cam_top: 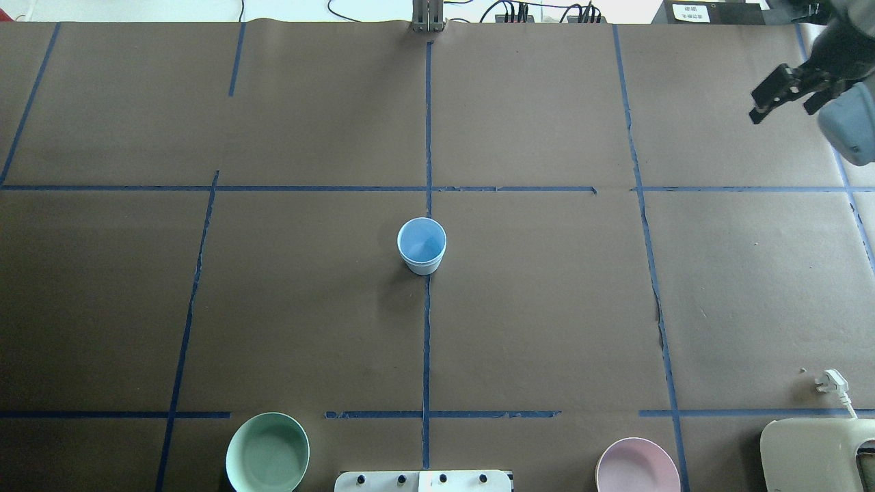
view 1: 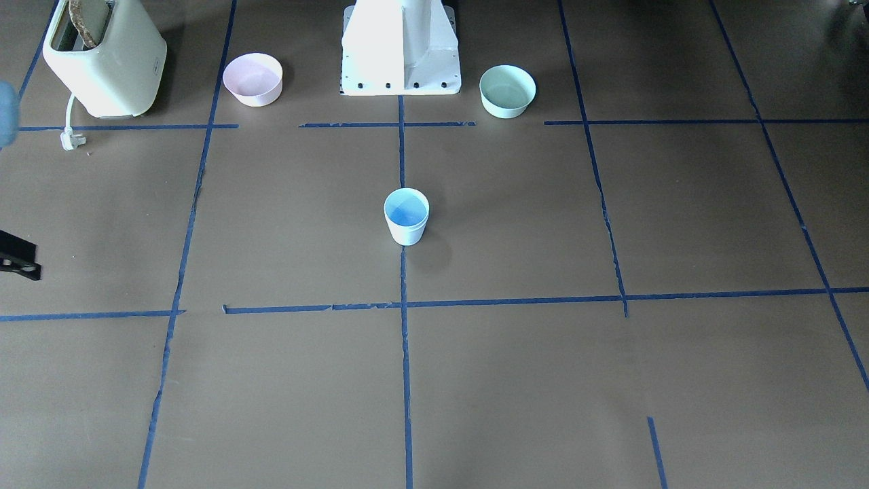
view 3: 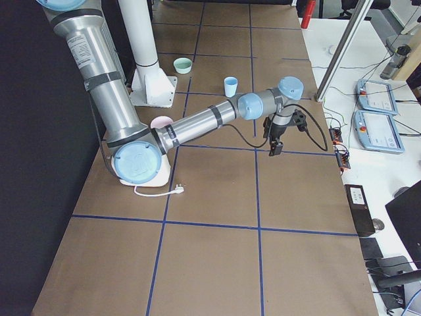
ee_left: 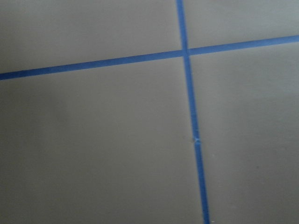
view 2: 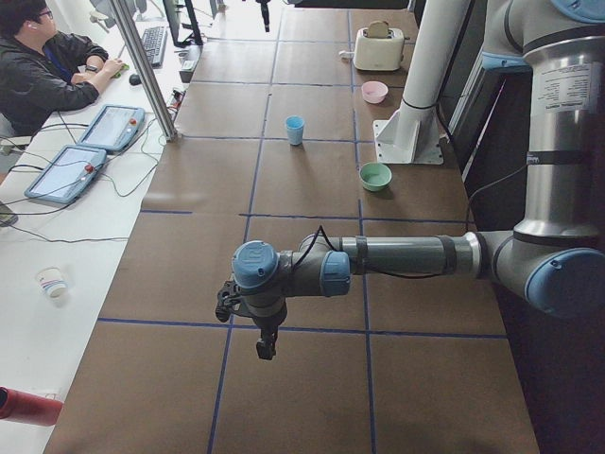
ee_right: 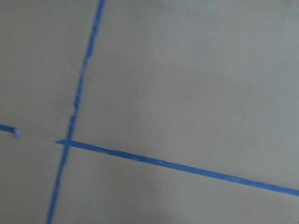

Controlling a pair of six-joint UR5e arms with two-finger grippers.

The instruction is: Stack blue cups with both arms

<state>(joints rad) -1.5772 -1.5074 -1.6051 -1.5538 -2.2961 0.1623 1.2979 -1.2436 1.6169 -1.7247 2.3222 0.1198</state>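
Note:
A pale blue cup (view 1: 406,216) with a sky-blue inside stands upright at the table's middle, on the centre tape line; it also shows in the overhead view (cam_top: 422,244) and both side views (view 2: 295,130) (view 3: 230,86). I see blue cups at this one spot only; a second rim line below its lip suggests two nested. My right gripper (cam_top: 783,109) hangs open and empty far to the cup's right, near the far edge (view 3: 273,148). My left gripper (view 2: 267,345) hangs over bare table far from the cup, seen only from the side; I cannot tell whether it is open.
A pink bowl (view 1: 253,79) and a mint-green bowl (view 1: 507,90) flank the white pedestal (view 1: 400,51). A cream toaster (view 1: 105,58) with its loose plug (view 1: 71,139) stands beyond the pink bowl. An operator (view 2: 47,66) sits at the far side with tablets.

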